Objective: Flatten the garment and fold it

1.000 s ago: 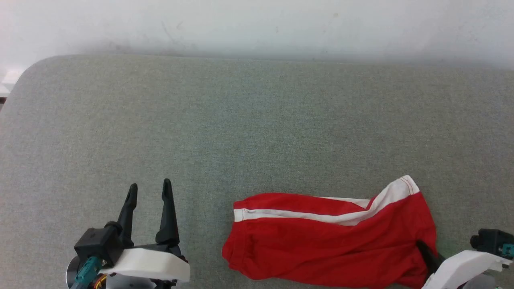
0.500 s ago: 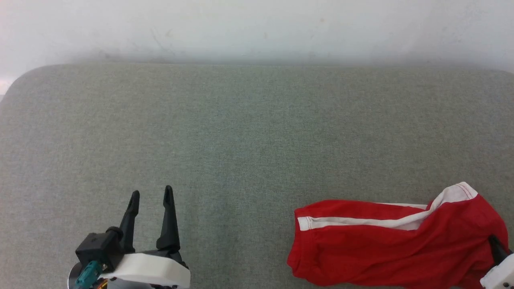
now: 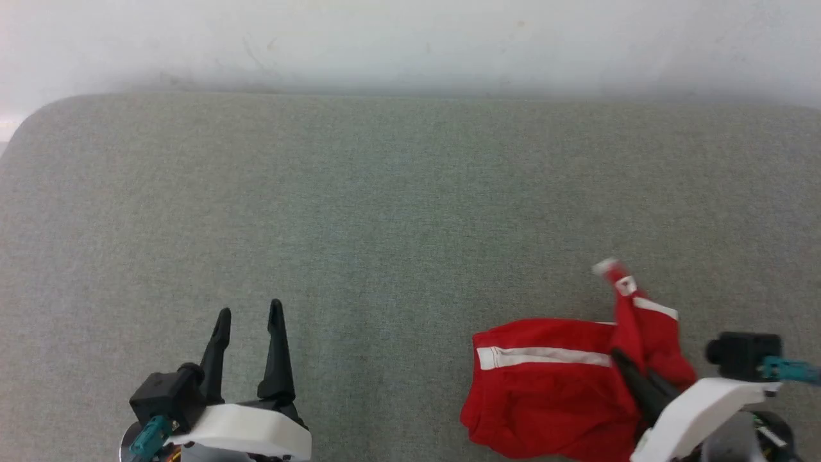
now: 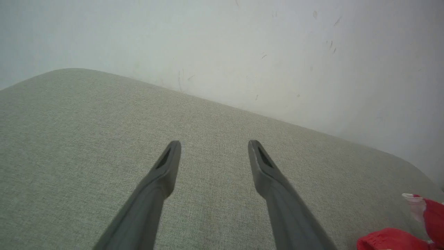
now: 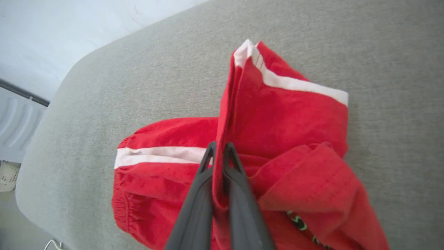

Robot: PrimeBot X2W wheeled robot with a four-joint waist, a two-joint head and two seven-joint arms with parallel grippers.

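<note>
Garment [image 5: 288,139] fold pinched in right gripper [image 5: 219,148].

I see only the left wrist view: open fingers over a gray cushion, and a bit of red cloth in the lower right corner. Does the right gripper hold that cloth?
Observer: Yes. The right gripper is shut on a fold of the shorts.
Operator: Do the shorts lie flat?
Observer: No. One leg stands up as a ridge from the grip, and the rest lies bunched.
Operator: How far is my left gripper from them?
Observer: In the head view the left gripper is clear of the shorts, to their left, with bare cushion between.
</note>
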